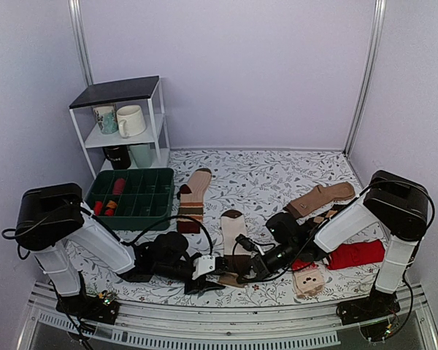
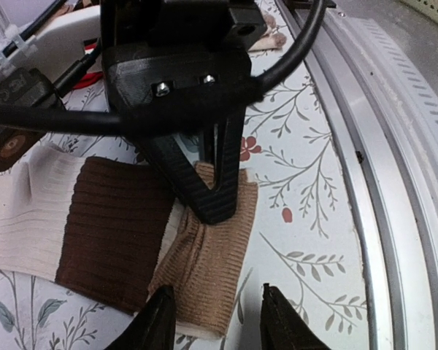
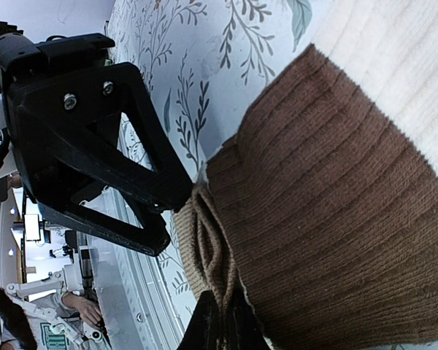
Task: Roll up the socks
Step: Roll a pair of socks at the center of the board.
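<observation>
A cream-white sock (image 1: pixel 233 232) with a dark brown toe, a wide brown band (image 2: pixel 117 226) and a tan cuff (image 2: pixel 204 255) lies flat at the table's front middle, cuff towards me. My right gripper (image 3: pixel 223 324) is shut on a pinched fold of the tan cuff (image 3: pixel 204 248), beside the brown band (image 3: pixel 336 219). It also shows in the top view (image 1: pixel 247 275) and the left wrist view (image 2: pixel 215 208). My left gripper (image 2: pixel 215 324) is open, with its fingers on either side of the cuff's near corner and nothing gripped. It also shows in the top view (image 1: pixel 204 283).
A tan striped sock (image 1: pixel 193 198) lies behind the sock and a brown sock (image 1: pixel 321 197) lies at back right. Red socks (image 1: pixel 355 254) and a small cream piece (image 1: pixel 309 281) are on the right. A green tray (image 1: pixel 131 195) and a white shelf with mugs (image 1: pixel 124 120) stand at left. The metal table rail (image 2: pixel 394 182) is close.
</observation>
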`<action>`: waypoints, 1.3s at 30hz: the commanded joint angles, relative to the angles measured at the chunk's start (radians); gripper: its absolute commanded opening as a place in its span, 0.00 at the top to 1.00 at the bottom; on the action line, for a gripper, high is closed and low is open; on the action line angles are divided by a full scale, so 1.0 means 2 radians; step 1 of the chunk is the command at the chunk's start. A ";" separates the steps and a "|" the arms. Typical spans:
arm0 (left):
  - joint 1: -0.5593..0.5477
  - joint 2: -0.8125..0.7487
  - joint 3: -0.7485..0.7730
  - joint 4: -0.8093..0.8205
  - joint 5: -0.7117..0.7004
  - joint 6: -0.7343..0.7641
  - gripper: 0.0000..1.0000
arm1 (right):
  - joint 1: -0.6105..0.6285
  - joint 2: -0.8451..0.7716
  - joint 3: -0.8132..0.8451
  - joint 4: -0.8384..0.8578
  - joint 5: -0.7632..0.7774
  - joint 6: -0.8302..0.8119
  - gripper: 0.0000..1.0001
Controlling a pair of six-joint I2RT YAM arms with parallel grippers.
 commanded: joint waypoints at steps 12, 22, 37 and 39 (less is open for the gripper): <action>-0.008 0.035 0.024 -0.021 -0.008 -0.003 0.62 | 0.006 0.038 -0.030 -0.102 0.024 0.005 1.00; -0.008 0.044 0.050 -0.078 0.003 -0.013 1.00 | 0.007 0.038 -0.028 -0.104 0.027 0.003 0.97; 0.023 0.022 0.042 -0.151 0.080 -0.134 1.00 | 0.011 -0.215 -0.104 -0.015 0.219 -0.078 0.56; 0.030 0.025 0.043 -0.160 0.096 -0.144 1.00 | 0.031 -0.263 -0.141 0.034 0.256 -0.109 0.53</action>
